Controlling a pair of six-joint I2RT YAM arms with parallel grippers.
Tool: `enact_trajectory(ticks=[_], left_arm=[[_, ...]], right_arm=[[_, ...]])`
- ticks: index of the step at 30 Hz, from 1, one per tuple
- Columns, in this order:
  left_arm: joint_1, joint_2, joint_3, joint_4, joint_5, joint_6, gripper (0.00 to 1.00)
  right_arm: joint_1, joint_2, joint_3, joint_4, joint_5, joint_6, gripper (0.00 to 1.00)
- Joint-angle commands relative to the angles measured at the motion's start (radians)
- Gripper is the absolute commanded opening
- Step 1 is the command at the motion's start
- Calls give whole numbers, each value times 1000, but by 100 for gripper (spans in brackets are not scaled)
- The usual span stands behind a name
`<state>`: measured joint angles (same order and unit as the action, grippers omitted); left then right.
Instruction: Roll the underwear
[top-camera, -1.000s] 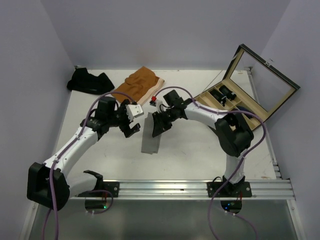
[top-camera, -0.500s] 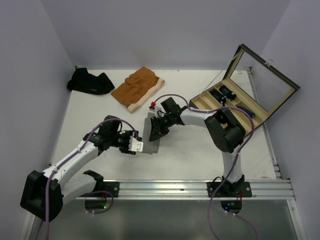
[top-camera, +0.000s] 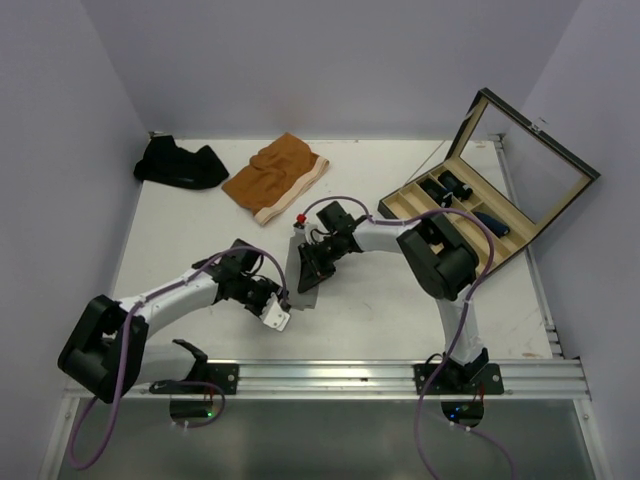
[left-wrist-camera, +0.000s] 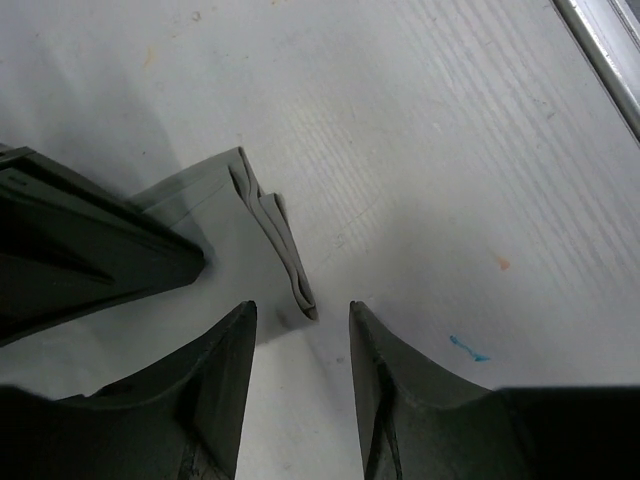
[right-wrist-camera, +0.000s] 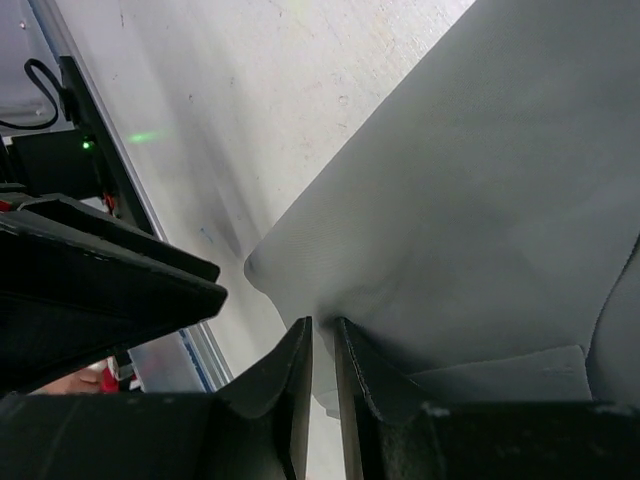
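The light grey underwear (top-camera: 305, 290) lies folded into a narrow strip at the table's middle. My right gripper (top-camera: 311, 266) (right-wrist-camera: 322, 325) is slightly open low over its cloth (right-wrist-camera: 480, 200), at the strip's nearer part. My left gripper (top-camera: 284, 298) (left-wrist-camera: 300, 312) sits low at the strip's near end, open, with the layered grey corner (left-wrist-camera: 268, 215) just beyond its fingertips and not clamped. A rust-orange underwear (top-camera: 275, 175) with a cream waistband and a black underwear (top-camera: 180, 163) lie at the back left.
A wooden compartment box (top-camera: 445, 215) with its glass lid (top-camera: 530, 165) raised stands at the right, holding dark rolled pieces. A metal rail (top-camera: 400, 378) runs along the near edge. White walls close in the left side and the back.
My left arm swung from near the orange piece down to the grey strip's near end, its jaws narrowing. The right gripper drew slightly left, still slightly open at the grey cloth.
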<state>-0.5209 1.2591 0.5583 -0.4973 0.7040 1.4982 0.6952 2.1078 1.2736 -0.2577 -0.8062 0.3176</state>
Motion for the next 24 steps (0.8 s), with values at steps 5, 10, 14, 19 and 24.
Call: enact_trajectory(ticks=[5,10,14,19,24], left_arm=[[-25,66,-3,60,-1,88,43],[-36,146,15,82,-31,74,34],[-39,192,32,72,-52,40,28],[-47,230,54,45,-70,16,21],[-53,286,153,-85,-100,-64,0]], right_arm=[[3,78,46,-133,101,-133,20],[3,100,63,-172,104,-175,20],[3,109,61,-192,107,-196,20],[3,116,70,-209,113,-212,20],[-6,77,81,-222,119,-233,22]])
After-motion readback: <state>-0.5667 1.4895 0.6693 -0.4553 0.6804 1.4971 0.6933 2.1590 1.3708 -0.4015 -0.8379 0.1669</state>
